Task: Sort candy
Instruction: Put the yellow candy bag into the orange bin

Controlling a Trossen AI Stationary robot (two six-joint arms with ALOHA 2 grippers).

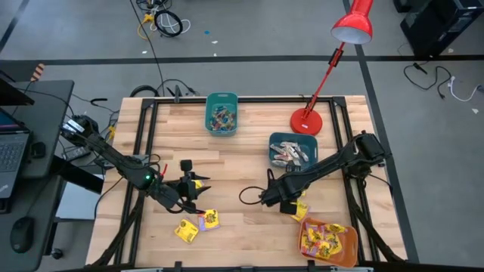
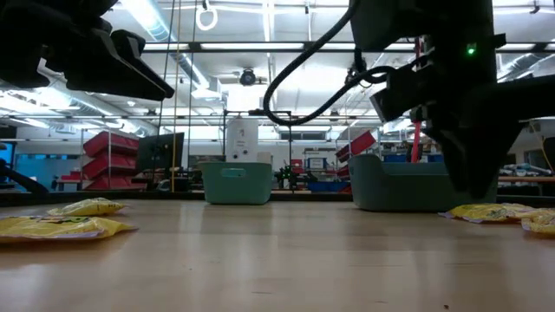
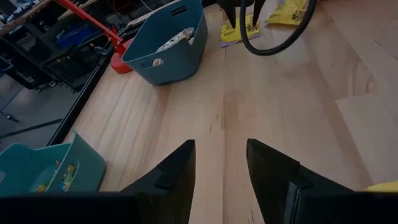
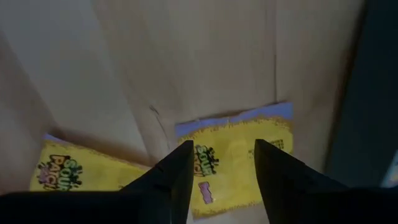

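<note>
Candy is spread over the table [image 1: 249,166]: sticks in the right teal bin [image 1: 292,152], small pieces in the far teal bin [image 1: 221,113], yellow packets in the orange bin [image 1: 327,242]. Loose packets [image 1: 198,224] are seen near the left gripper [image 1: 203,190], fingers apart, empty. One packet [image 4: 239,158] is seen just under the right gripper [image 4: 217,171], fingers apart, nothing gripped. Another packet [image 4: 81,171] is seen beside it.

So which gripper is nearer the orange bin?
Right. The right gripper hangs just up-table of the orange bin, over yellow packets; the left gripper sits far across the table.
</note>
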